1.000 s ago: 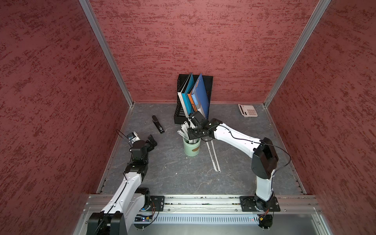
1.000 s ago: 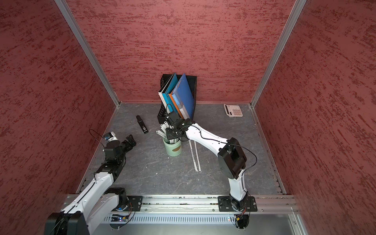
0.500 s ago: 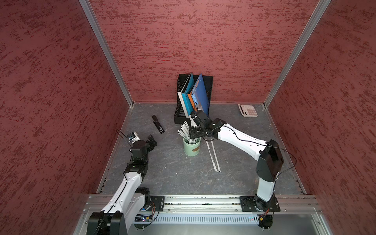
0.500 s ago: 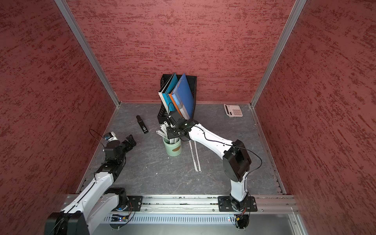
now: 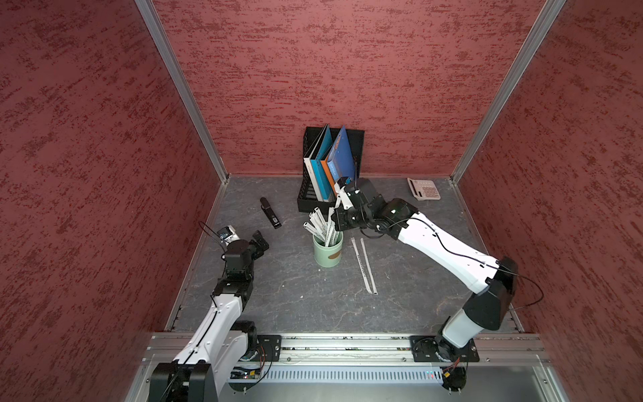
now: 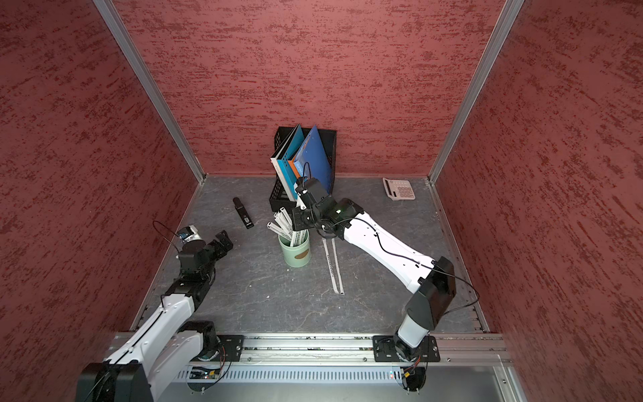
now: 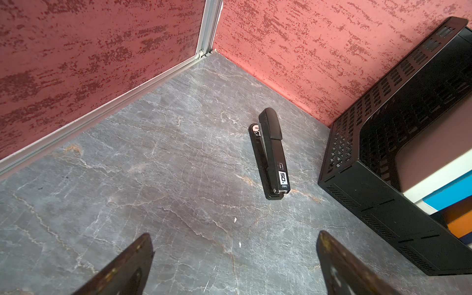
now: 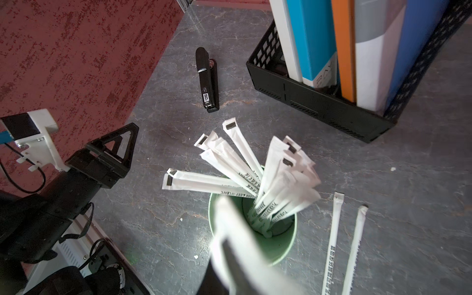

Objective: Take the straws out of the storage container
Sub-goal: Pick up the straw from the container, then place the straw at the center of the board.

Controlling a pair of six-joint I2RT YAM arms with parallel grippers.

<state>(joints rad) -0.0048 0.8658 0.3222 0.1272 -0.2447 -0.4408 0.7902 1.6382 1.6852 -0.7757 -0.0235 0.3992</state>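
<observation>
The storage container, a mint-green cup (image 5: 328, 252) (image 6: 295, 254) (image 8: 286, 245), stands mid-table, and several white-wrapped straws (image 5: 320, 224) (image 6: 280, 224) (image 8: 229, 158) fan out of it. My right gripper (image 5: 335, 222) (image 6: 298, 218) (image 8: 229, 268) hangs just above the cup's rim, shut on one straw (image 8: 229, 224) that shows as a blurred white strip close to the right wrist camera. Two more straws (image 5: 363, 264) (image 6: 332, 264) (image 8: 334, 229) lie flat on the table right of the cup. At the left, well away from the cup, my left gripper (image 5: 260, 240) (image 6: 224, 240) (image 7: 235, 237) stands open with nothing between its fingers.
A black mesh file rack (image 5: 308, 202) (image 7: 383, 178) (image 8: 319, 99) holding blue folders stands right behind the cup and my right wrist. A black stapler (image 5: 270, 213) (image 7: 270, 155) (image 8: 208, 81) lies left of the rack. A white calculator sits in the back right corner.
The right arm's elbow has swung out to the right and lower while its gripper stayed shut over the cup. The left arm has not moved.
</observation>
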